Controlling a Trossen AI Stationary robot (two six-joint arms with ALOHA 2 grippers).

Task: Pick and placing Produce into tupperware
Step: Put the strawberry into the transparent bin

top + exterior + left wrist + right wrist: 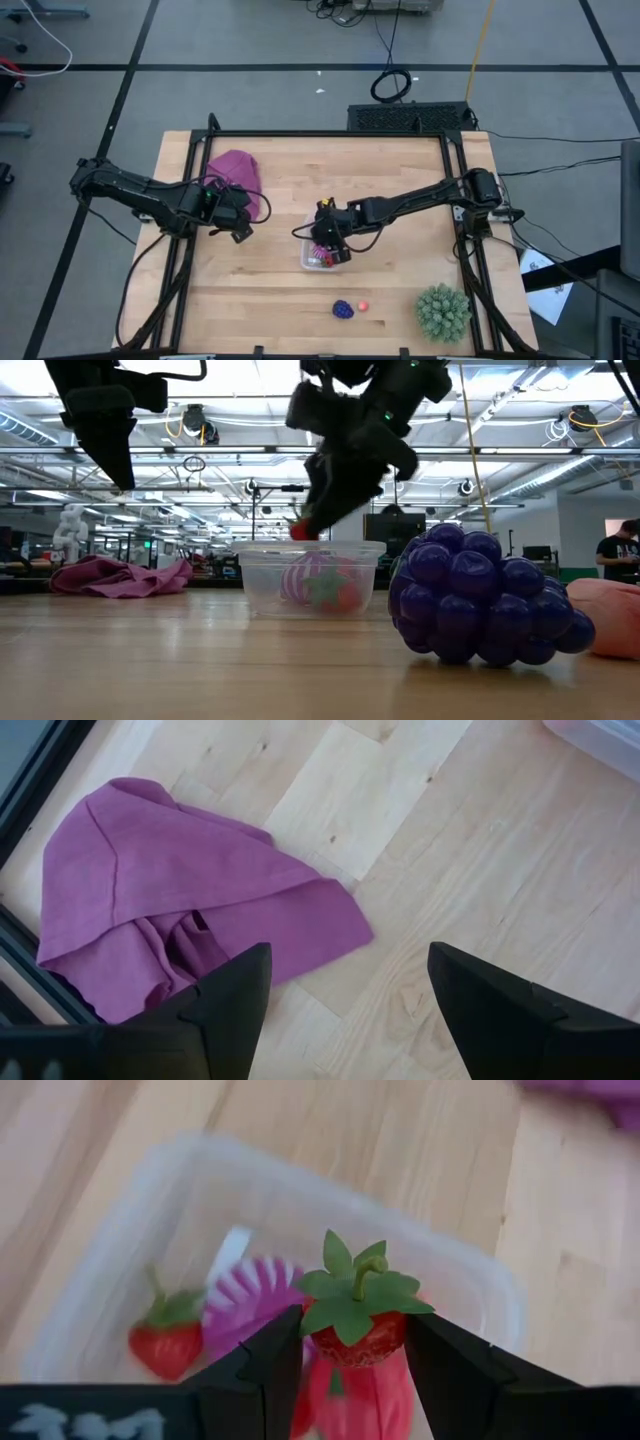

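The clear tupperware tub [322,258] stands mid-table and holds a small strawberry [165,1342], a spiky magenta fruit [250,1295] and a larger red piece [350,1395]. My right gripper [355,1350] hovers over the tub's rim [300,1190], shut on a red strawberry [362,1338] with a green leafy cap. In the low view the berry [303,530] shows just above the tub [310,575]. A dark purple berry [343,309] and a pink piece [363,305] lie on the table near the front. My left gripper [350,990] hangs open above the wood beside the cloth. My right gripper pinches the strawberry's red body [372,1342] between its two fingers, just below the green cap [355,1292]. The fingers slant down from the table's right side. The berry is lifted clear over the tub, its cap and stem facing the wrist camera.
A magenta cloth [237,180] lies crumpled at the table's far left, close to my left gripper. A big green spiky ball [443,312] sits at the front right corner. Bare wood spreads in front of the tub and to its left.
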